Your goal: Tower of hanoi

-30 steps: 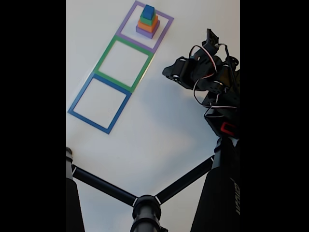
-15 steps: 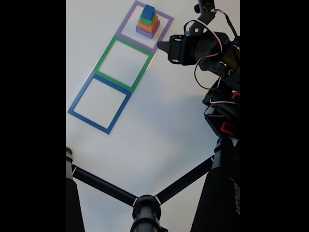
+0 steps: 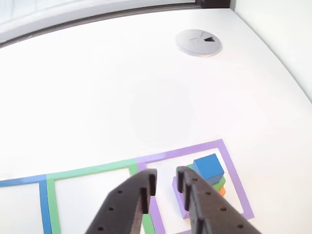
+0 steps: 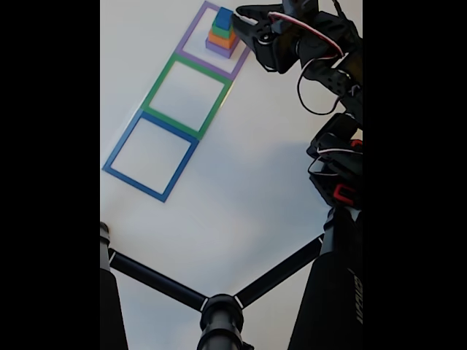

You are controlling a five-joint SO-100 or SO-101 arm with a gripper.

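Note:
The tower of hanoi stands inside the purple outline at the top of the fixed view. Its blue cube sits on the green block, which rests on the orange block and the purple block. My gripper hovers just right of the tower's top. In the other view the tower is right of my gripper. The black fingers stand a narrow gap apart, open, with nothing between them.
A green outline and a blue outline lie in a row below the purple one. Black tripod legs cross the bottom of the fixed view. A grey round grommet sits near the table's far edge.
The arm has swung up and left in the fixed view, bringing the gripper from the table's right side to beside the top of the tower. The blocks have not moved.

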